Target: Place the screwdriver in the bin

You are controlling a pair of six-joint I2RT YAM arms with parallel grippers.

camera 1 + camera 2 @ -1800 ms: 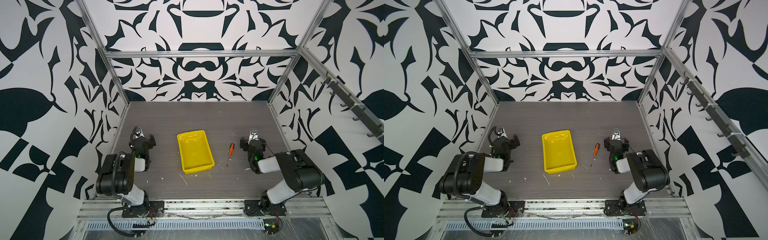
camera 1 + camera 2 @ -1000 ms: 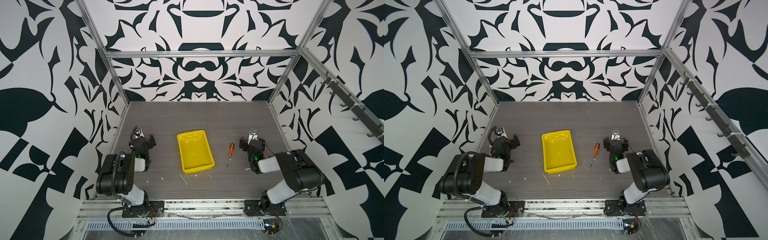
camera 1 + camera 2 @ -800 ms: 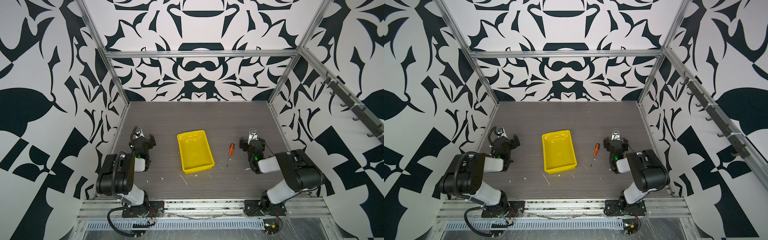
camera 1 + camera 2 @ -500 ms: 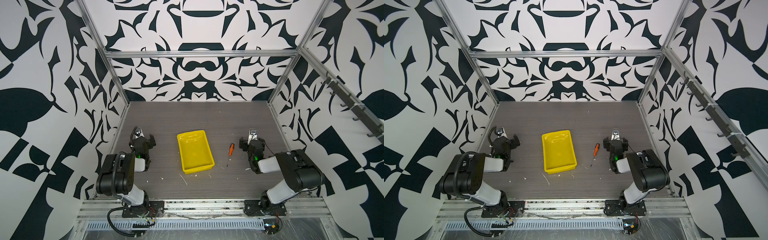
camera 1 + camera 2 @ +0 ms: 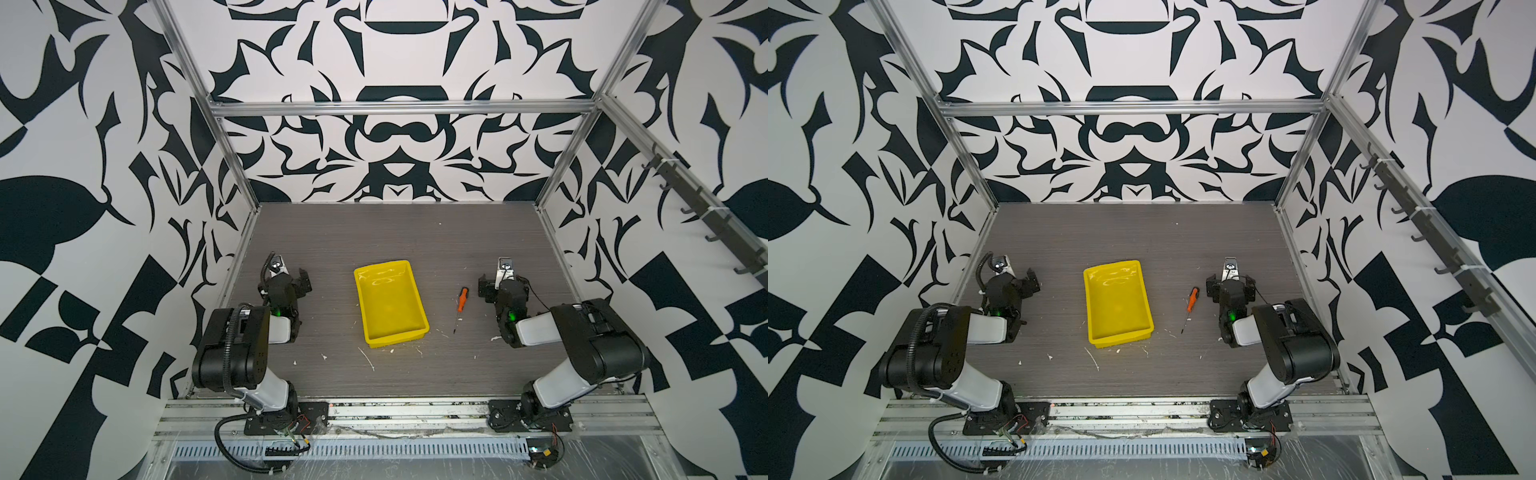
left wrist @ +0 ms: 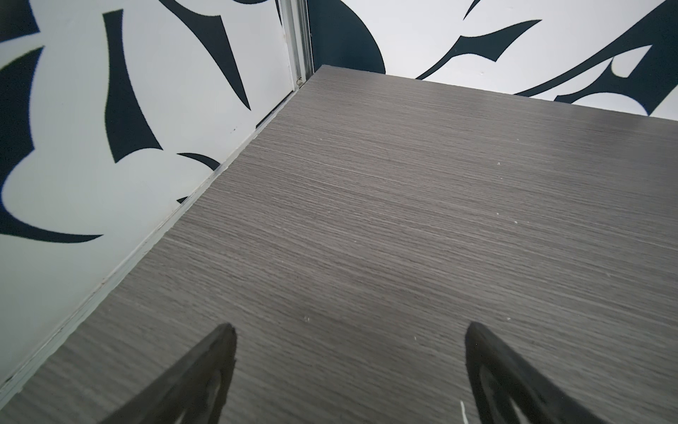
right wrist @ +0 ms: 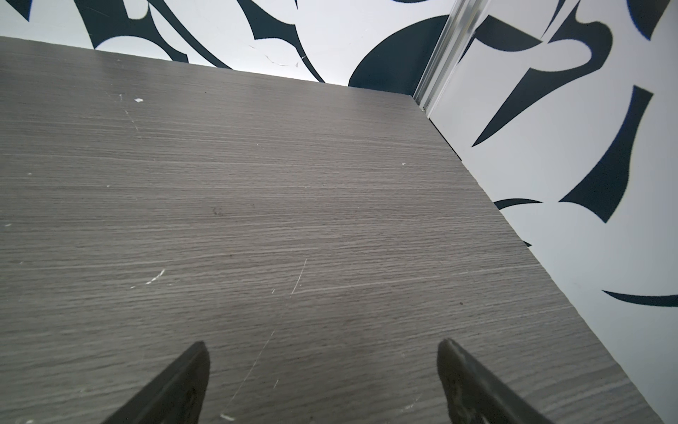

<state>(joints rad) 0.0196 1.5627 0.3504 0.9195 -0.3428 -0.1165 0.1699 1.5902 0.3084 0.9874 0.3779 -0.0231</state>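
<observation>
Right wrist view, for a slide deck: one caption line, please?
Open right gripper over the grey wood-grain table, facing the patterned corner walls, holding nothing.

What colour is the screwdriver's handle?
Orange, with a black cap end; the screwdriver shows best in a top view.

**Robotics lab test cell.** Panels printed in a black-and-white pattern close in a grey wood-grain table on three sides, held by an aluminium frame. The left arm and right arm are bolted to a slotted rail at the near edge (a loose cable trails below it). A hook rack lines one panel.
</observation>
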